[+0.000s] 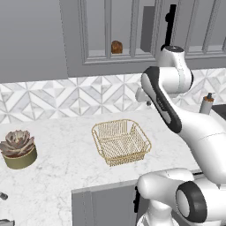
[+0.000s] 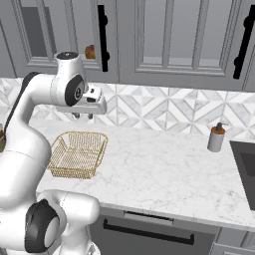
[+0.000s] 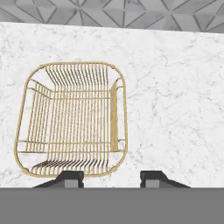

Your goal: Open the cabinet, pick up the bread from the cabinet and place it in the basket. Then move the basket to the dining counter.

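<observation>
Near, at bottom of hand view: gripper empty, jaws part-open, over marble worktop; centre-left: basket, nothing inside; far, upper middle of left base view: bread behind closed glass-paned cabinet door.

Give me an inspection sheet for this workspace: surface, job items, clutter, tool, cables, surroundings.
Surface: white marble worktop, backed by patterned tiles.
Job's things: basket sits empty on the worktop; bread sits behind the glass of the cabinet, whose door looks closed; its black bar handle is untouched.
Clutter: potted succulent at the left of the worktop; soap dispenser at the right.
Tool: fingertips apart, holding nothing, above the worktop beside the basket's edge.
Cables: nothing seen.
Surroundings: more glass-door cabinets to the right; dark recess at the worktop's far right; drawer front with dark handle below the worktop.
</observation>
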Robot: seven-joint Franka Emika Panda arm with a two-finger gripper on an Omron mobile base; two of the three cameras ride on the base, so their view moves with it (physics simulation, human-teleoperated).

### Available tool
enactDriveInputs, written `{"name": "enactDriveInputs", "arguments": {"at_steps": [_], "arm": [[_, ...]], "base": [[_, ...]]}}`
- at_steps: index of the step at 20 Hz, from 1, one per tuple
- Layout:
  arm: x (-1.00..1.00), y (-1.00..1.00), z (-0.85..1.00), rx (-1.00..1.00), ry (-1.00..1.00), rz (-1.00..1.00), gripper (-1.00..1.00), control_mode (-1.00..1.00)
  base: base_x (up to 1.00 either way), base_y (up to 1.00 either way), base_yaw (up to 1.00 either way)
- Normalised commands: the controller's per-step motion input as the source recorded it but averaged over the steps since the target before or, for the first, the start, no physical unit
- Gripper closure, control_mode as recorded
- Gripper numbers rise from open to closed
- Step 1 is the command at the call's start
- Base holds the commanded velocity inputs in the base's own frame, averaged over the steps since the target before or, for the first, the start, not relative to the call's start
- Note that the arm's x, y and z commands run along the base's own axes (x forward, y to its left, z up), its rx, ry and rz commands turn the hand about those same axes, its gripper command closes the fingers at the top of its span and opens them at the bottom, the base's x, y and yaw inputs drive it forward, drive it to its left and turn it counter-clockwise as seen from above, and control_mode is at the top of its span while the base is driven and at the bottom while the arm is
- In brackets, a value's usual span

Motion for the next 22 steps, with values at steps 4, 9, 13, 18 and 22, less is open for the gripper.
{"name": "enactDriveInputs", "arguments": {"at_steps": [4,9,13,18,22], "arm": [[-0.21,0.0,0.0,0.0,-0.06,0.0,-1.0,-1.0],[-0.33,-0.15,0.51,0.08,-0.43,0.0,-1.0,-1.0],[-0.01,-0.23,0.88,0.08,-0.44,0.0,-1.0,-1.0],[0.0,-0.16,0.82,0.02,-0.3,-0.02,-1.0,-1.0],[0.0,-0.13,0.66,0.0,-0.07,-0.11,-1.0,-1.0]], "base": [[0.0,0.0,0.0],[0.0,0.0,0.0],[0.0,0.0,0.0],[0.0,0.0,0.0],[0.0,0.0,0.0]]}}
